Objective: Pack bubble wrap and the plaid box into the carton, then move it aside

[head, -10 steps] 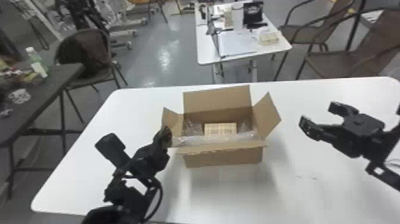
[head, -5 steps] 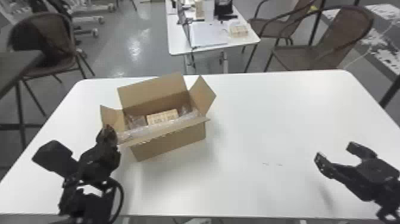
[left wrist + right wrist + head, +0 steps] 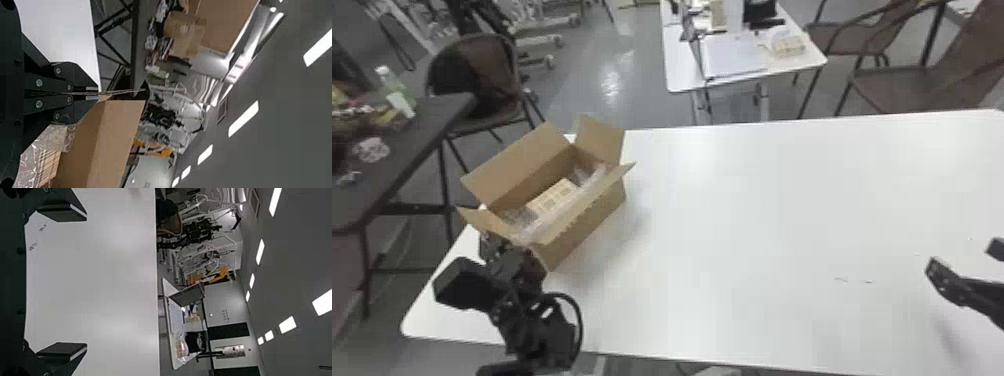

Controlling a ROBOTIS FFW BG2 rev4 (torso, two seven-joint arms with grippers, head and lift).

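My left pincer (image 3: 499, 245) is closed on a thin cardboard flap (image 3: 487, 220) at the near left end of the carton (image 3: 589, 225). The carton is plain brown, matte and oblong, set at a slant by the left edge of the table (image 3: 757, 220), its flaps splayed outward. Inside I can see the plaid box (image 3: 552, 197), a pale tan block crossed with darker lines, with clear, crinkled bubble wrap (image 3: 547, 225) around it, glinting along the near wall. The table is smooth and white, with a rounded near corner. Well apart from the carton, my right pincer (image 3: 964, 256) hangs over the table's right side, its flat black fingers spread wide with nothing between them
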